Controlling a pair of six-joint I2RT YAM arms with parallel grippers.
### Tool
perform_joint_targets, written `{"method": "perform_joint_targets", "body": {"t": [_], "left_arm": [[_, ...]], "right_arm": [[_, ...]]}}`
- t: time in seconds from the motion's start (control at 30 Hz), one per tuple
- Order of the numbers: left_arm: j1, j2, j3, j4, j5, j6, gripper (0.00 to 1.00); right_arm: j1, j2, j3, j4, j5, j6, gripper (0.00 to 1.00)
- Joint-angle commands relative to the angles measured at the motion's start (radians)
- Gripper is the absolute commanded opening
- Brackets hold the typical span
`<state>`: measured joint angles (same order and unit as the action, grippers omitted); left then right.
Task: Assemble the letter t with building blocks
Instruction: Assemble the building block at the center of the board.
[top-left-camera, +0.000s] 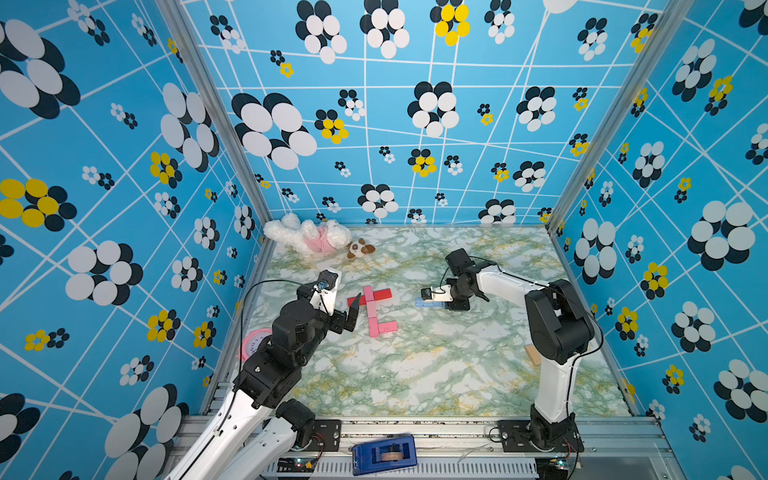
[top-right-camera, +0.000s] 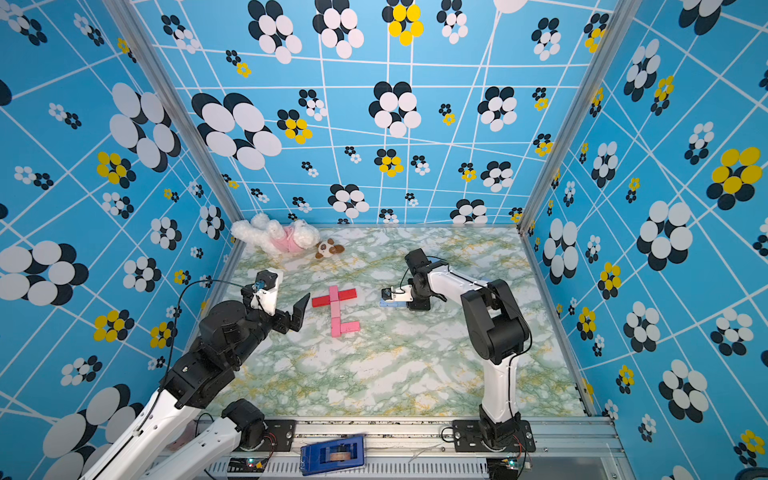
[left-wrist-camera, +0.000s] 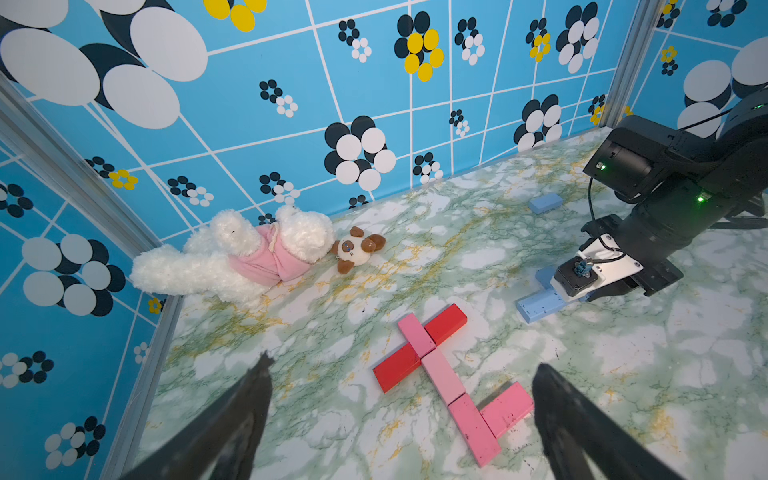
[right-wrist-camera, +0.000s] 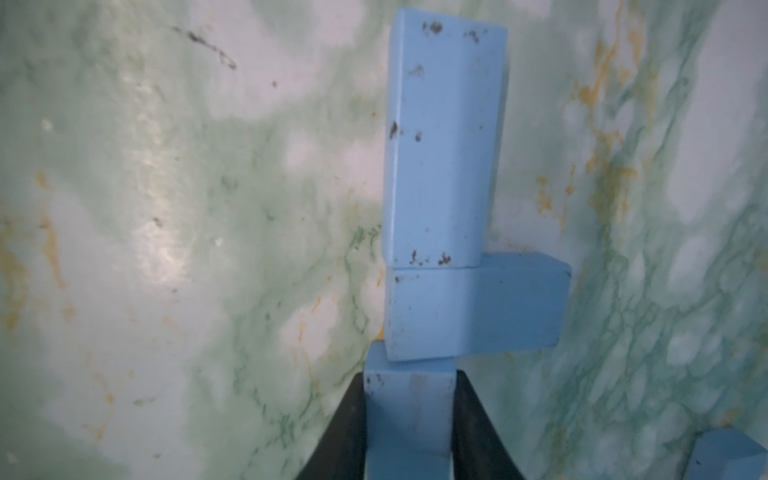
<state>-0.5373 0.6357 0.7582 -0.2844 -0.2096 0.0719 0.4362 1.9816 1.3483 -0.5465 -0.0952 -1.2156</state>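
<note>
Pink blocks (top-left-camera: 371, 307) lie end to end in a column at the table's middle. A red block (top-left-camera: 382, 294) and another red block (top-left-camera: 355, 300) flank it as a crossbar, and a pink block (top-left-camera: 388, 327) juts out at the foot. The same blocks show in the left wrist view, the pink column (left-wrist-camera: 442, 376) among them. My left gripper (top-left-camera: 351, 316) hangs open just left of them, holding nothing (left-wrist-camera: 403, 363). My right gripper (right-wrist-camera: 409, 376) is shut on a light blue block (right-wrist-camera: 409, 415). That block's end meets a crosswise blue block (right-wrist-camera: 478, 307) with a long one (right-wrist-camera: 442, 145) beyond it.
A white-and-pink plush toy (top-left-camera: 307, 237) and a small brown-and-white plush (top-left-camera: 359, 248) lie at the back left. A pink alarm clock (top-left-camera: 253, 343) sits by the left arm. A tan block (top-left-camera: 532, 354) lies behind the right arm, and a loose blue block (left-wrist-camera: 545, 203) further back.
</note>
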Motion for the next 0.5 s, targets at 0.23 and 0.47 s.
{"method": "perform_joint_targets", "body": {"t": [0.23,0.47], "left_arm": [[-0.006,-0.004,-0.010,0.005,0.018,0.008,0.99],[-0.006,-0.004,-0.008,0.002,0.021,0.009,0.99]], "right_arm": [[0.007,0.044,0.037,-0.062,0.000,0.031,0.24],[0.007,0.046,0.043,-0.072,-0.003,0.033,0.27]]}}
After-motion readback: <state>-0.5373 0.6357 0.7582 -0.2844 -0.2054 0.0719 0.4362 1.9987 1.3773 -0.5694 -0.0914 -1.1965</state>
